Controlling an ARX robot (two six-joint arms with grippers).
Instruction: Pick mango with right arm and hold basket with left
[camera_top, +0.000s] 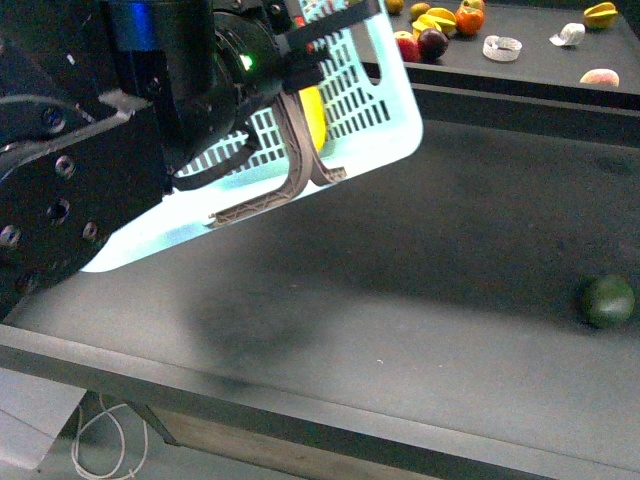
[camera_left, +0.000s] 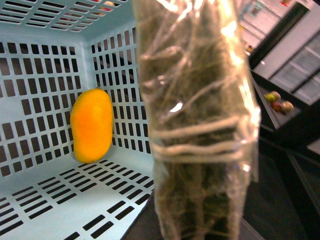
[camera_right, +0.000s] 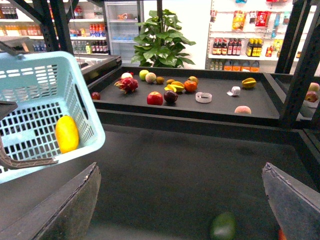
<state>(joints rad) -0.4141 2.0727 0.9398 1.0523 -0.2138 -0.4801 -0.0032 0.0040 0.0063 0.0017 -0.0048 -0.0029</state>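
Left end effector (camera_top: 290, 95) is clamped on a handle (camera_top: 300, 150), basket (camera_top: 375, 110) tilted off the bench (camera_top: 420, 300), mango (camera_right: 66, 134) inside; right end effector (camera_right: 185, 200) spread wide nearby.

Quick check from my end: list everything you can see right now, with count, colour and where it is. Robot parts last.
basket: one, light turquoise, lifted and tilted above the near table, at the left in the front view.
mango: one, yellow-orange, inside the basket against its slotted wall.
basket handles: two, grey-brown, hanging down the basket's side.
dark green fruit: one, on the near table, far right.
assorted fruit: about a dozen, red, orange, yellow, green and pink, spread on the far table.
white tape roll: one, on the far table among the fruit.
potted plant: one, green, behind the far table.
shop shelves: bottles and packets, background.
left arm: black and blue, green light, at the basket; gripper state unclear.
right gripper: open, empty, above the near table.
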